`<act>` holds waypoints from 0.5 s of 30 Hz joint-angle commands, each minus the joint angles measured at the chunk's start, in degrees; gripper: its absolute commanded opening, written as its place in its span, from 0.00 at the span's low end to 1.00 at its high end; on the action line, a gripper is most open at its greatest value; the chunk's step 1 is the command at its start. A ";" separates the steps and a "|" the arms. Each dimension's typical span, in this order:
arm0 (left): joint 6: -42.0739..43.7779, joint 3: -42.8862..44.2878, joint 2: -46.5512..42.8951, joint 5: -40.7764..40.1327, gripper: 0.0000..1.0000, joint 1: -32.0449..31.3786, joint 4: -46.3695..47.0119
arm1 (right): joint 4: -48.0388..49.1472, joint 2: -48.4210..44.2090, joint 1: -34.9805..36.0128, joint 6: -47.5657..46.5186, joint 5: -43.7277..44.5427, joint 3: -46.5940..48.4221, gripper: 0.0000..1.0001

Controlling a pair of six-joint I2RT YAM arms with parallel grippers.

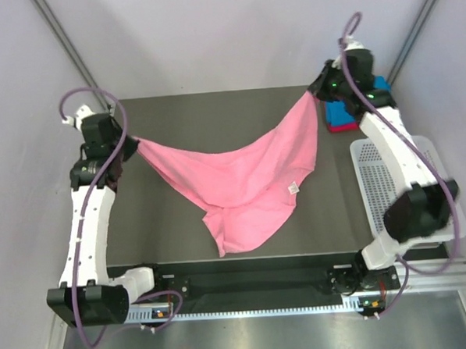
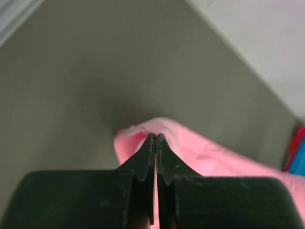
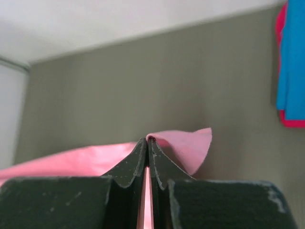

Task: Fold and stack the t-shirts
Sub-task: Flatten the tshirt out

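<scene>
Grey table (image 1: 214, 113) lies under the pink shirt (image 1: 241, 182), which is clamped at one end by the closed left gripper (image 1: 135, 139) and at the other by the closed right gripper (image 1: 313, 96), sagging between them. Both ends should be lowered evenly, taut, so it is spread flat.

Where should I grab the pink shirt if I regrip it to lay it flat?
The jaws of the left gripper and right gripper are shut on far corners of the pink shirt, stretching that edge. Probably take the slack bottom point nearest the arm bases, from the near side: it droops free of both arms.
</scene>
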 commanded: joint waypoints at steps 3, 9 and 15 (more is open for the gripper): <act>-3.53 -12.41 -2.08 4.45 0.00 0.31 7.25 | 1.24 21.14 3.51 -1.83 -2.18 7.61 0.02; -1.08 -16.75 -3.75 4.21 0.00 0.40 6.30 | 1.94 33.27 5.62 -0.95 0.19 17.28 0.01; 1.11 -15.97 -4.46 -2.99 0.00 0.31 5.77 | 1.41 42.60 5.71 -1.30 2.83 29.06 0.02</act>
